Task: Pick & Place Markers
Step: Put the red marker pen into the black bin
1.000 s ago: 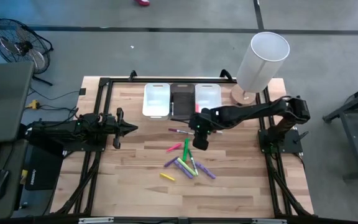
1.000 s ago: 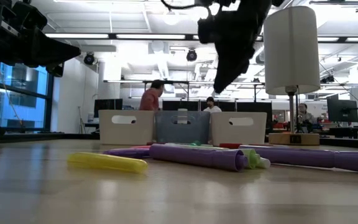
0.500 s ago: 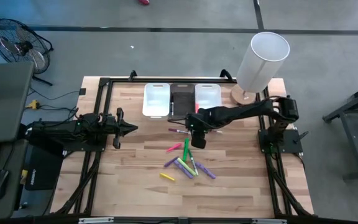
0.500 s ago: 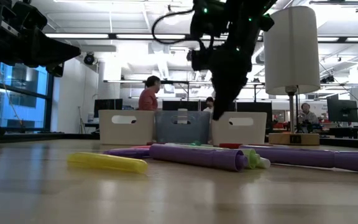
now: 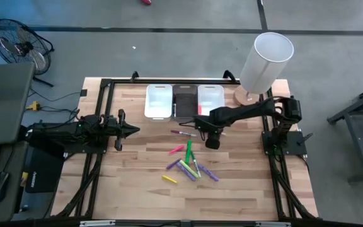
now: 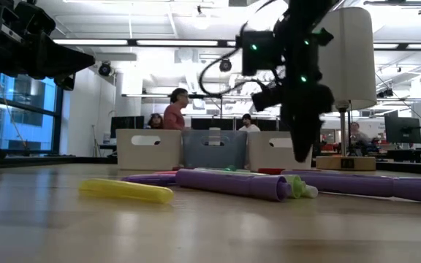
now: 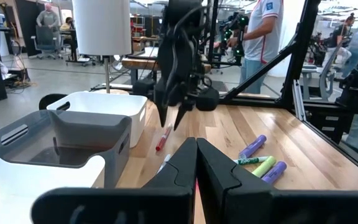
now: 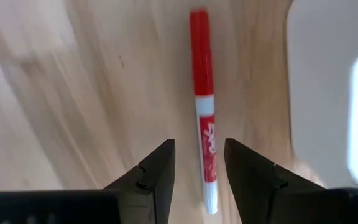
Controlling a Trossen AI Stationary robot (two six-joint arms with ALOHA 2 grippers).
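Note:
Several slim markers [image 5: 189,162] in green, purple, pink and yellow lie flat in a loose heap mid-table; the low view shows a yellow one [image 6: 126,191] and a purple one [image 6: 232,183]. A red marker [image 8: 202,106] lies apart on the wood near the bins, also seen as the red marker [image 7: 161,140]. My right gripper [image 8: 197,177] is open and points down just over it, its fingers on either side of the marker's white end without touching it; it is also seen as my right gripper [image 5: 212,142]. My left gripper [image 5: 135,130] waits shut at the table's left.
Two white bins [image 5: 159,101] [image 5: 210,99] and a dark bin [image 5: 184,101] between them stand in a row at the far edge. A lamp with a white shade [image 5: 265,60] is on the far right corner. Bare wood lies toward the near edge. People move in the room behind.
My right gripper has come down toward the table, first drifting slightly left, then swinging right to a spot over the red marker. Its fingers stay open. The markers have not moved.

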